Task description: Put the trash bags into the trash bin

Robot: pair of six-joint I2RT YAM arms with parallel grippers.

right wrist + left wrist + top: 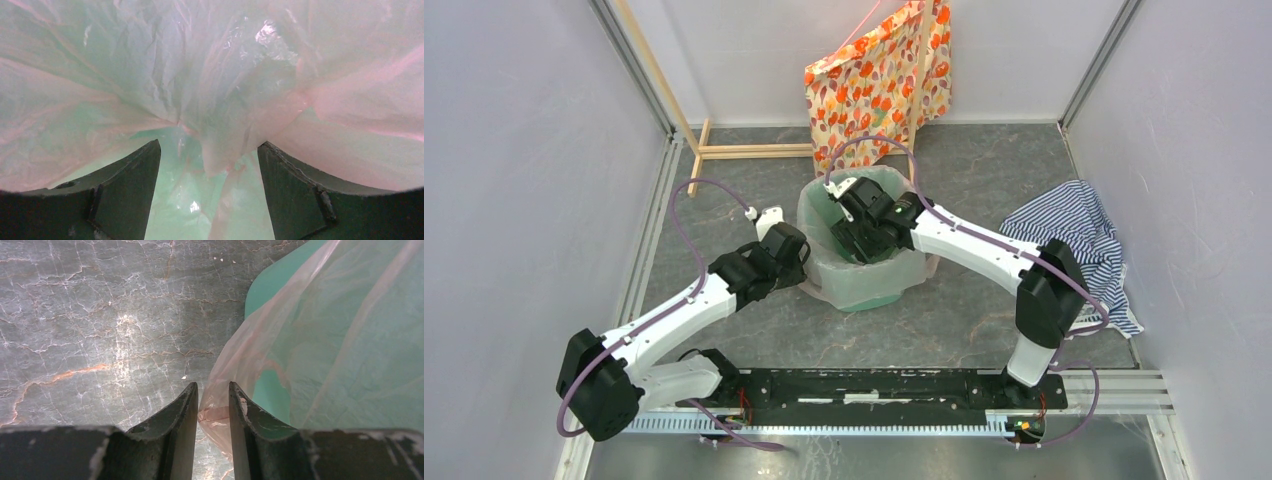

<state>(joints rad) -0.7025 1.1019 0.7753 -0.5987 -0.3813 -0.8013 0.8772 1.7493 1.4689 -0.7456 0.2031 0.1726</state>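
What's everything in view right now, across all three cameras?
trash bin: one, mint-green, centre of the table.
trash bag: one, translucent pinkish, lining the bin and draped over its rim.
floral bag: one, orange-patterned, at the back wall behind the bin.
wooden frame: one, pale wood, back left.
striped cloth: one, blue and white, crumpled at the right side.
table: one, grey marbled top.
left gripper: black fingers, narrowly open, at the bin's left side, with the bag's edge between them.
right gripper: black fingers, open, down inside the lined bin.
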